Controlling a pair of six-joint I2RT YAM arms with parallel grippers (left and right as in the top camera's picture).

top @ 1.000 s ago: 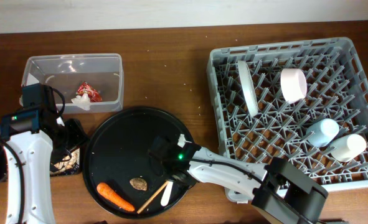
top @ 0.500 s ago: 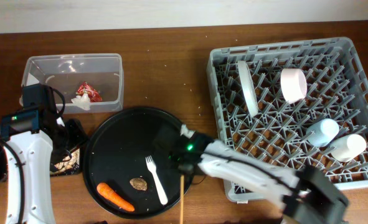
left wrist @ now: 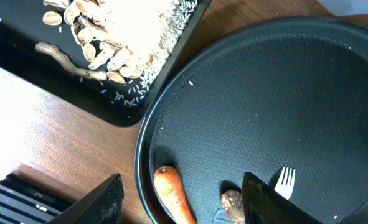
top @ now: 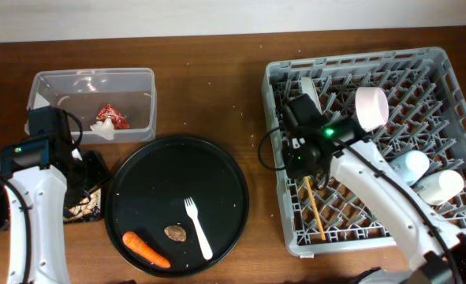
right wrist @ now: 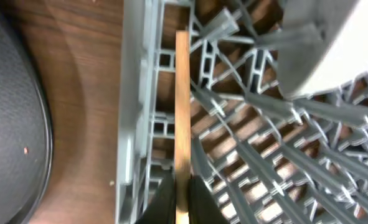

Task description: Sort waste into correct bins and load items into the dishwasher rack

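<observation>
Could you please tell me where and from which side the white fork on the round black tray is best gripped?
Probably grip the white fork across its slim handle, near the free end, coming straight down from above. It lies flat on the round black tray, and the brown lump sits close beside its middle.

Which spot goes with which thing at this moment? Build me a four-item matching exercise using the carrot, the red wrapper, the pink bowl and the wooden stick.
Things:
1. carrot
2. red wrapper
3. pink bowl
4. wooden stick

Places:
A. inside the clear tub
B. resting in the grey rack
C. clamped in the right tool
D. lying on the round black tray

Pairs: 1-D, 2-A, 3-B, 4-C.
</observation>
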